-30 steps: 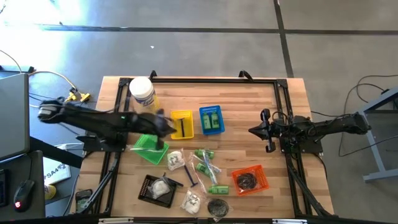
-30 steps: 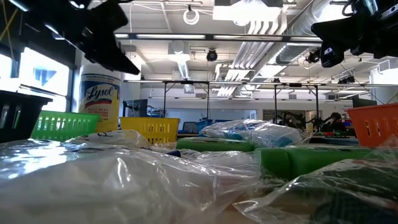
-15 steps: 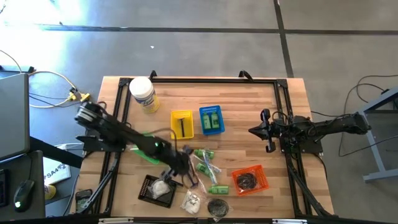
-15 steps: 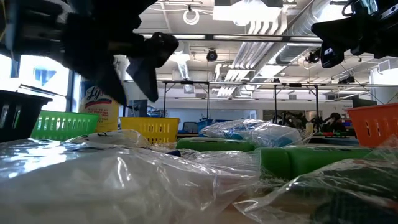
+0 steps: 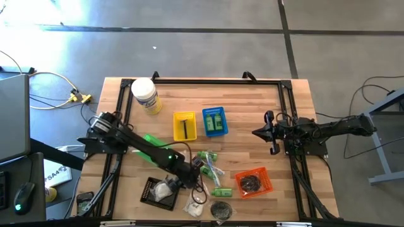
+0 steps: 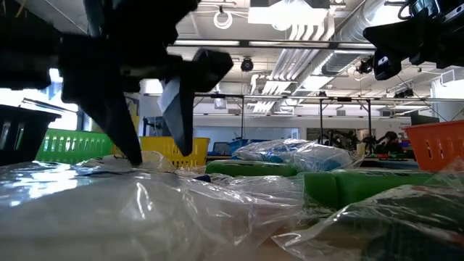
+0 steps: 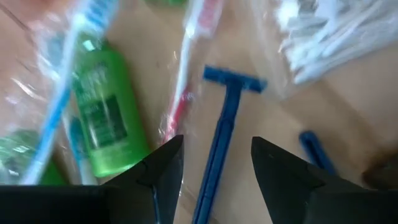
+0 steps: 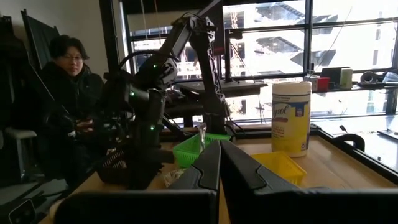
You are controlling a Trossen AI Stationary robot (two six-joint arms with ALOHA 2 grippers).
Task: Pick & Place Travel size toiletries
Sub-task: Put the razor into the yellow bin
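Razor [image 7: 222, 134], blue, lies flat on the wood directly ahead of the left gripper [image 7: 214, 163], its handle running into the gap between the two dark fingers [image 7: 163, 168], head pointing away from the wrist. Fingers stand apart, one on each side of the handle, nothing clamped; cannot tell if they touch it. Just beside the razor on one side: a toothbrush in a clear packet [image 7: 186, 68], then a green bottle [image 7: 104, 118]. On the other side: a clear packet of white sticks [image 7: 336, 37] and a second blue piece [image 7: 317, 149], partly out of frame.

From above, the left gripper [image 5: 192, 180] sits low over the pile of toiletries in the table's near middle, with the black tray [image 5: 153, 194] just beside it and the orange basket [image 5: 255, 181] further off on the far side of the pile. Green basket [image 5: 150, 140] lies under the left forearm. Yellow basket [image 5: 184, 126], blue basket [image 5: 214, 121] and white jar [image 5: 144, 96] are well apart, behind the arm.

Right gripper [image 5: 270, 133] hangs clear of everything at the table's right side, fingers together, holding nothing.
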